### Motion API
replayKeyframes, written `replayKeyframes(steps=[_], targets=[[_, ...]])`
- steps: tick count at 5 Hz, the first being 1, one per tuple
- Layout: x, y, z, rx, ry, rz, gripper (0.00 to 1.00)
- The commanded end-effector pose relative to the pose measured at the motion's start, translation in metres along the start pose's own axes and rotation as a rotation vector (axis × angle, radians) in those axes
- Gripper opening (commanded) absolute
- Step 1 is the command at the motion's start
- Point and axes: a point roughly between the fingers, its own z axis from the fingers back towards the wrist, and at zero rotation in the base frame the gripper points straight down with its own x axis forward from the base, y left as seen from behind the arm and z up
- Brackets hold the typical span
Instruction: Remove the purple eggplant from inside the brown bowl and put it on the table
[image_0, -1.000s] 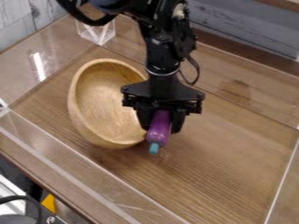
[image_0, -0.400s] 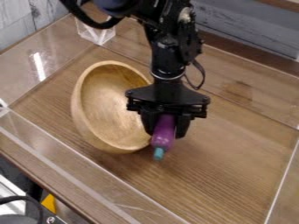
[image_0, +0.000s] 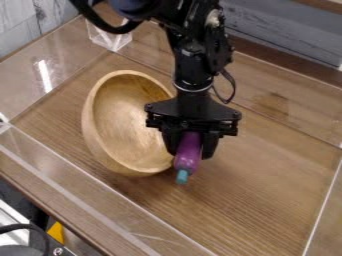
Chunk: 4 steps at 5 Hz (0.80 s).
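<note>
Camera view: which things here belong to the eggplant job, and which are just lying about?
Part of the job:
- small glossy purple eggplant with teal stem tip, clamped in the black gripper
- round light-brown wooden bowl, tilted
- brown wood-grain table

Just there:
- clear acrylic walls around the table
- small clear plastic piece at the back

The gripper is hiding the purple eggplant's upper end; the arm is running off the frame at 12 o'clock.
</note>
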Motion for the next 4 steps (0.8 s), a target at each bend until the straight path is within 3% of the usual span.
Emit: replayKeyframes(steps=[1,4], targets=[[0.0065,-0.0079,0.0080,-0.021,-0.036,-0.005,0.00],[0.0057,-0.0094,0.0049,-0.022,-0.043,-0.013,0.00]])
